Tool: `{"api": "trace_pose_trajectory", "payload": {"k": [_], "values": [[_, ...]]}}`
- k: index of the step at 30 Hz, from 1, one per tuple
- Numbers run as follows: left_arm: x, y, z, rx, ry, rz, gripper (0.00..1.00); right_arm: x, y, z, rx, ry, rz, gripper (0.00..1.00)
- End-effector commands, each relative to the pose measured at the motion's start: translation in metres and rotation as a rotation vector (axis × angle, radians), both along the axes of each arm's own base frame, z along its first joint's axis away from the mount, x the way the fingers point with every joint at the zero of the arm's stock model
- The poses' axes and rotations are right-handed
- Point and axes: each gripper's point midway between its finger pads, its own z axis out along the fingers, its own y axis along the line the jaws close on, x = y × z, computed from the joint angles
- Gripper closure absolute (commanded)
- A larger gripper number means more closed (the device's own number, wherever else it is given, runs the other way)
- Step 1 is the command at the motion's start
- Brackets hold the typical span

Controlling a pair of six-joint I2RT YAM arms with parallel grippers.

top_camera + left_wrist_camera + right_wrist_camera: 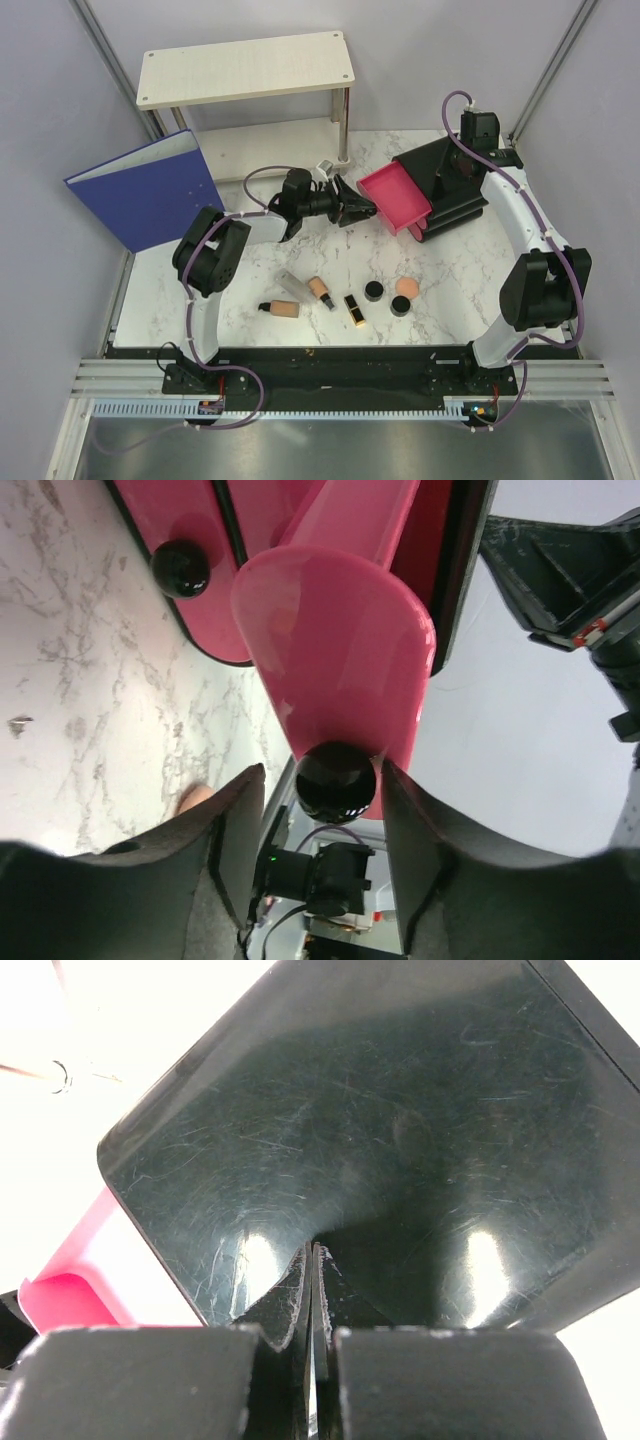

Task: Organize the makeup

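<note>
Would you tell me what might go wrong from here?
1. The pink drawer is already far out of the black organizer; more pull may drop it.
2. The left jaws straddle its glossy round knob loosely and might slip off.
3. The shut right jaws only press the organizer's top, so it may slide.

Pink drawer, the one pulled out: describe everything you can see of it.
The pink drawer is glossy plastic, a shallow open tray with a rounded front and a round black knob. It is pulled well out of the black organizer box, and looks empty. The left gripper straddles the knob, a gap showing on one side.
</note>
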Motion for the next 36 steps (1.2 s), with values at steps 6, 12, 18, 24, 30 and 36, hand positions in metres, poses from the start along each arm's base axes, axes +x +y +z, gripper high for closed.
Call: {"api": "trace_pose_trajectory", "payload": {"k": [6, 12, 18, 24, 30, 36], "values": [[0.003, 0.02, 0.018, 0.112, -0.178, -0.03, 0.28, -0.056, -0.003, -0.07, -0.017, 0.31, 0.017, 1.0], [-0.006, 0.053, 0.057, 0.159, -0.335, -0.008, 0.23, -0.057, -0.001, -0.071, -0.014, 0.31, 0.025, 1.0], [-0.041, 0.088, 0.077, 0.374, -0.462, -0.06, 0.21, -0.061, 0.0, -0.073, -0.008, 0.314, 0.038, 1.0], [-0.084, 0.181, 0.019, 0.973, -0.377, -0.038, 0.17, -0.067, 0.006, -0.079, 0.006, 0.333, 0.083, 1.0], [-0.149, 0.241, -0.031, 1.187, -0.142, -0.088, 0.16, -0.069, 0.019, -0.091, 0.069, 0.353, 0.121, 1.0], [-0.193, 0.254, -0.049, 1.183, 0.011, -0.107, 0.16, -0.074, 0.024, -0.098, 0.094, 0.368, 0.138, 1.0]]}}
